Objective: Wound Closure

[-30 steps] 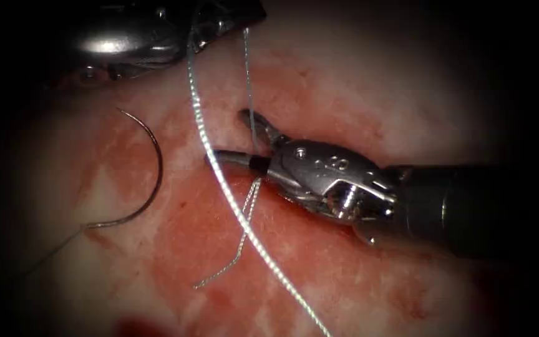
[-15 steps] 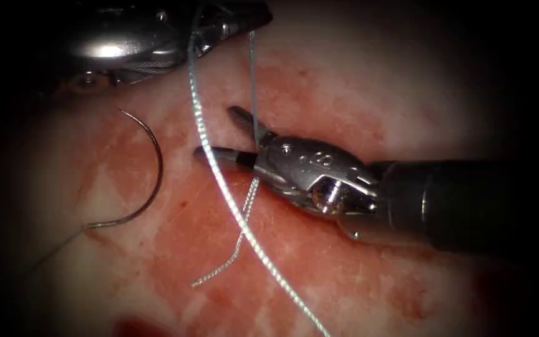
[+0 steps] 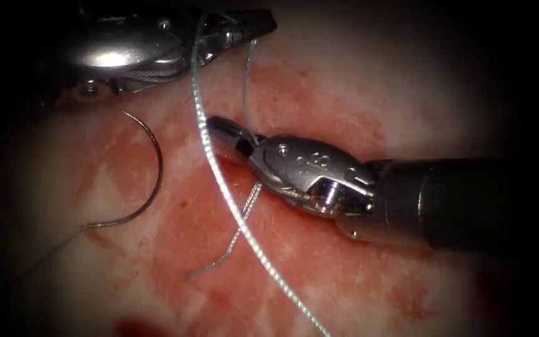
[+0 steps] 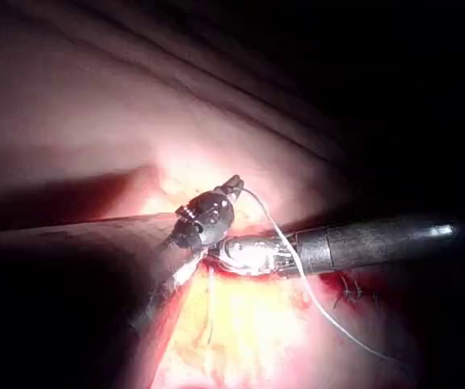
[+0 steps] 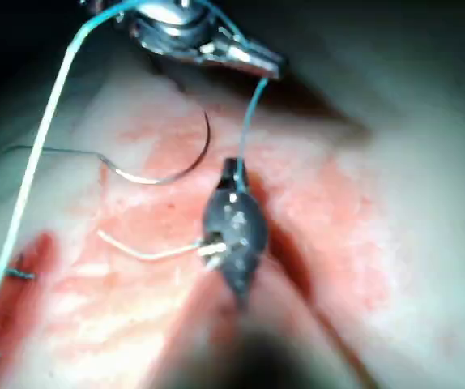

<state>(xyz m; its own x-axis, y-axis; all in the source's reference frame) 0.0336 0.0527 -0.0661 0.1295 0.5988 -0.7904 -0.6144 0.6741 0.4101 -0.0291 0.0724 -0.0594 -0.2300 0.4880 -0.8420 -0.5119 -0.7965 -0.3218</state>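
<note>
The left tool (image 3: 263, 22) sits at the far edge of the tissue (image 3: 357, 93), its jaws pinched together on the thread (image 3: 223, 181). From that grip one bright strand sweeps down across the red fluid (image 3: 188, 231) toward the near edge, and a second, finer strand drops from the same jaws straight to the right tool (image 3: 219, 128).

The right tool comes in from the tissue's right edge, and its jaws are now closed where a second ago they stood apart; that finer strand runs into them at their root, so they are clamped on the thread. Below the tool a short loose tail of thread (image 3: 219, 256) trails off over the wet surface. The left wrist view has the two tool heads almost touching, the left tool (image 4: 231, 186) just above the right tool (image 4: 216, 251), with thread (image 4: 313, 300) arcing away over the tissue (image 4: 95, 113).

The needle (image 3: 151, 168) lies free on the tissue toward its left edge, well apart from both tools, held by neither, not in the tissue as far as the views tell. It rests flat on its curve, with fine thread running from its lower end toward the left edge. The right wrist view gives the needle (image 5: 192, 162) the same way, between the left tool (image 5: 269, 63) and the right tool (image 5: 232, 174).
</note>
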